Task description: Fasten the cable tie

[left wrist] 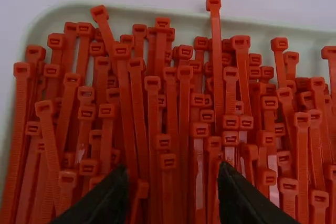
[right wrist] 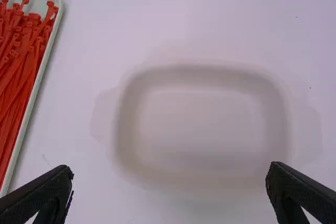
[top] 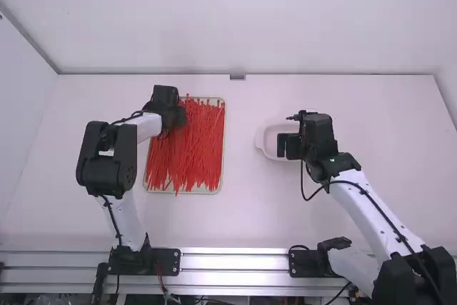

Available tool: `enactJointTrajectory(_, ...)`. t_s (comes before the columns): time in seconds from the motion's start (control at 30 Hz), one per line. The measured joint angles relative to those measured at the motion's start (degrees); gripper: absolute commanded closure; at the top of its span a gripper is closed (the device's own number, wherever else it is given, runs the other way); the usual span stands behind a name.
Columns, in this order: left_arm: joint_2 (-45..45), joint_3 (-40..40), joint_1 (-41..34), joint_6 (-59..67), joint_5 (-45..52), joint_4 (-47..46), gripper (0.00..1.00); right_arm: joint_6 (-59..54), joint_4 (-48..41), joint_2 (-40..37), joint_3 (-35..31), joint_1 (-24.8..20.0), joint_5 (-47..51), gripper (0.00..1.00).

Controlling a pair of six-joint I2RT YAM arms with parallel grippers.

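I am holding my left gripper [left wrist: 172, 167] over the tray's [left wrist: 58, 13] far left corner, fingers apart just above the red cable ties [left wrist: 157, 103] heaped inside. My right gripper [right wrist: 168, 169] is hovering spread wide above the white dish [right wrist: 199, 72], with open table [top: 343, 105] lying around it.

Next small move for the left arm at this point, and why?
Probably lower the left end effector straight down and close it on a single tie. It stands open above the red cable ties piled in the tray, with nothing gripped yet. The right end effector hangs open over the white dish, so no tie is in hand to fasten.
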Motion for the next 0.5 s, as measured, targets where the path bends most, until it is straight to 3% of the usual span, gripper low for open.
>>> enactJointTrajectory(0.5, 0.00, 0.00, 0.00, 0.26, -2.62, -0.24, 0.65, 0.02, -0.02, 0.00, 0.00, 0.02, -0.02, 0.01)
